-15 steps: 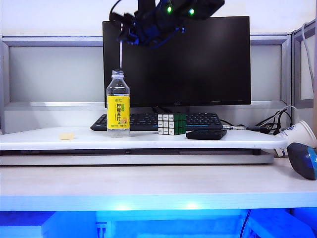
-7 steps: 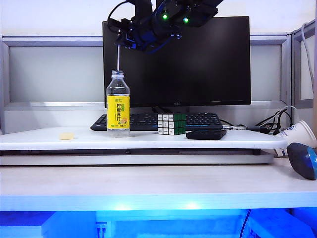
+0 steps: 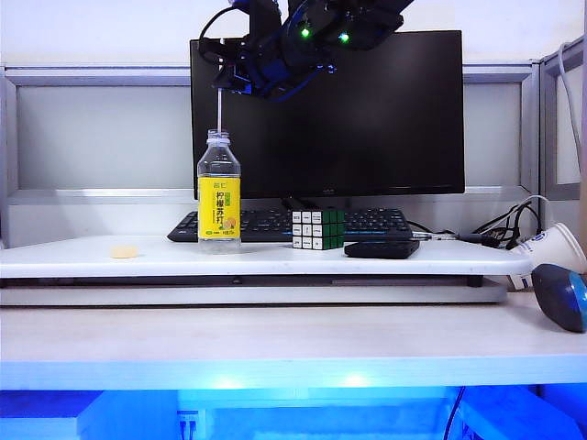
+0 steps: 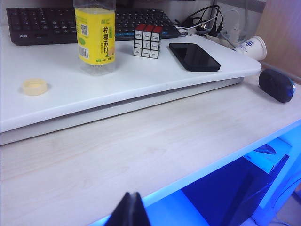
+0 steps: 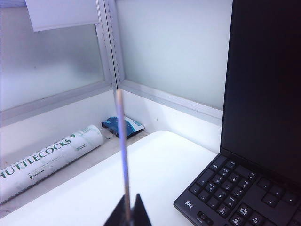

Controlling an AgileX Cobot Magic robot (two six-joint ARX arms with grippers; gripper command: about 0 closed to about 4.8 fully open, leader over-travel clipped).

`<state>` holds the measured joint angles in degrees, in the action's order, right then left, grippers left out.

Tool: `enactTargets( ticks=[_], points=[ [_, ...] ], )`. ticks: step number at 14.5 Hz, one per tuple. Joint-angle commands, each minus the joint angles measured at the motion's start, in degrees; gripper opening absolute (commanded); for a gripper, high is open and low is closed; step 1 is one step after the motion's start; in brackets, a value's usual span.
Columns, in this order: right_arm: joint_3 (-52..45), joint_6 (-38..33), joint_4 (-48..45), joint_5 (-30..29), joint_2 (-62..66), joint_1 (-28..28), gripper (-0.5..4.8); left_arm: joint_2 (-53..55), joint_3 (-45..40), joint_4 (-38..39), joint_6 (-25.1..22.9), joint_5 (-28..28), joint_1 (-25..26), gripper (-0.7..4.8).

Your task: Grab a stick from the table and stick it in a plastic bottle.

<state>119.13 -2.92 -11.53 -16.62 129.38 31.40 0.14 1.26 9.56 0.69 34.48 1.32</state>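
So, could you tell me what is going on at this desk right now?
The right gripper, high in front of the monitor, is shut on a thin stick and holds it upright over the open plastic bottle on the raised shelf board. The stick's lower end is at the bottle's mouth; whether it is inside cannot be told. The bottle's cap lies on the shelf. The left gripper is shut, low at the table's front edge, holding nothing.
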Motion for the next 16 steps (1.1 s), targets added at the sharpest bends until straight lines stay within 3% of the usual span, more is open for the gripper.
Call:
enactTargets(
  ticks=[1, 4, 5, 9, 16],
  points=[
    [0.35, -0.07, -0.7, -0.02, -0.17, 0.11, 1.39, 0.04, 0.13, 0.24, -0.28, 0.04, 0.02, -0.05],
    [0.35, -0.07, -0.72, -0.02, -0.24, 0.11, 1.41, 0.04, 0.13, 0.24, -0.28, 0.04, 0.02, -0.04],
    [0.35, 0.2, -0.96, 2.45, -1.62, -0.15, -0.09, 0.04, 0.13, 0.24, -0.28, 0.04, 0.02, -0.05],
    [0.35, 0.7, 1.51, 4.52, -5.14, -0.98, -0.09, 0.04, 0.13, 0.24, -0.31, 0.04, 0.02, -0.04],
    [0.28, 1.36, 21.79, 2.71, -13.2, -3.3, -0.09, 0.04, 0.13, 0.24, -0.28, 0.22, 0.02, -0.04]
  ],
)
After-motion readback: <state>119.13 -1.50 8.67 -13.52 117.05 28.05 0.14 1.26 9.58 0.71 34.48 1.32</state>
